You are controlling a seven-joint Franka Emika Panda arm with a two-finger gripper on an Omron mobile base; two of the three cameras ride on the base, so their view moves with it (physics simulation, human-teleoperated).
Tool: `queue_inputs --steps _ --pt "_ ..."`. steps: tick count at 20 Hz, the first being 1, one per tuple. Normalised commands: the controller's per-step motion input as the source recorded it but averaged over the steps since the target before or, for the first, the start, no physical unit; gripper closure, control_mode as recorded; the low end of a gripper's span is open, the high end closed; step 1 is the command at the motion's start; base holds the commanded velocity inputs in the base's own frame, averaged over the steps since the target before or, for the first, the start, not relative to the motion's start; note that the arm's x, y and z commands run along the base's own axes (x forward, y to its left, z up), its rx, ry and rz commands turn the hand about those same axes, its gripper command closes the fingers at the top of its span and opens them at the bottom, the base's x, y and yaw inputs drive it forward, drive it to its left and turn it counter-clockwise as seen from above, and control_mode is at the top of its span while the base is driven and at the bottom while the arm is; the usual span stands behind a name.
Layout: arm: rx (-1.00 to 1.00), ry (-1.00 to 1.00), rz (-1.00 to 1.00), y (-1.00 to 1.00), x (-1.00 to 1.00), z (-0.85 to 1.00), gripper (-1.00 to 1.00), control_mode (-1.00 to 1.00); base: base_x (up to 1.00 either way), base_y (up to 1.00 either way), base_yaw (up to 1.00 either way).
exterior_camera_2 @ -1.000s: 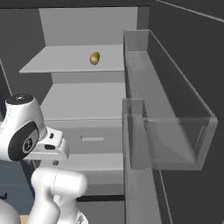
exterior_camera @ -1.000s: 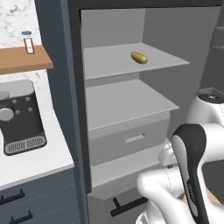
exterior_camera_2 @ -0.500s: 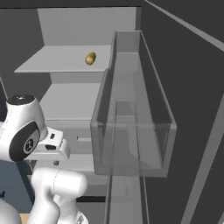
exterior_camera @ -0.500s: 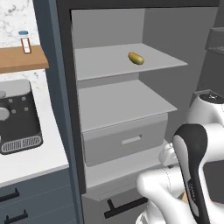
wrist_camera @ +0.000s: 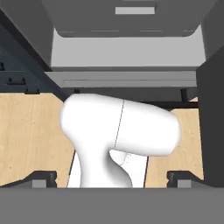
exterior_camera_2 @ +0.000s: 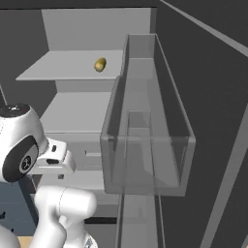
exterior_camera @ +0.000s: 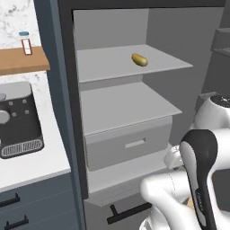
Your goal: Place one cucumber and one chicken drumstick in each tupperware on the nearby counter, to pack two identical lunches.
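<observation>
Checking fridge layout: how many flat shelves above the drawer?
2. Upper shelf holds a small yellow-brown item; lower shelf sits directly above the drawer. More may be hidden above the frame.

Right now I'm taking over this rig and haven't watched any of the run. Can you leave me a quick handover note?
Gripper: open, holding nothing, aimed low at the floor in front of the fridge.
Fridge: door open. One small yellow-brown oval item lies on the upper shelf. The drawer below is closed.
Job's things: these views cannot tell where the cucumbers, drumsticks and tupperware are.
Done: no packing can be confirmed.
Left: probably everything. Find the foods, then put one cucumber and one drumstick in each tupperware.
</observation>
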Motion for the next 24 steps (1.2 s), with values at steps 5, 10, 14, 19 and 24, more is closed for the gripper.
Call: queue_inputs --steps 5,10,14,19,24 --pt "-0.03 -0.5 0.07 0.03 0.0 0.8 -1.0 -1.0 0.0 0.0 0.0" --pt "-0.03 -0.53 0.04 0.03 0.02 0.87 -1.0 -1.0 0.0 0.0 0.0" --pt "0.04 -0.35 -0.02 -0.03 0.37 0.99 -1.0 -1.0 0.0 0.0 0.0" --pt "0.11 -0.16 -0.11 0.0 0.54 1.0 -1.0 -1.0 0.0 0.0 0.0" --pt "0.07 -0.02 -0.16 0.0 0.6 0.99 -1.0 -1.0 0.0 0.0 0.0"
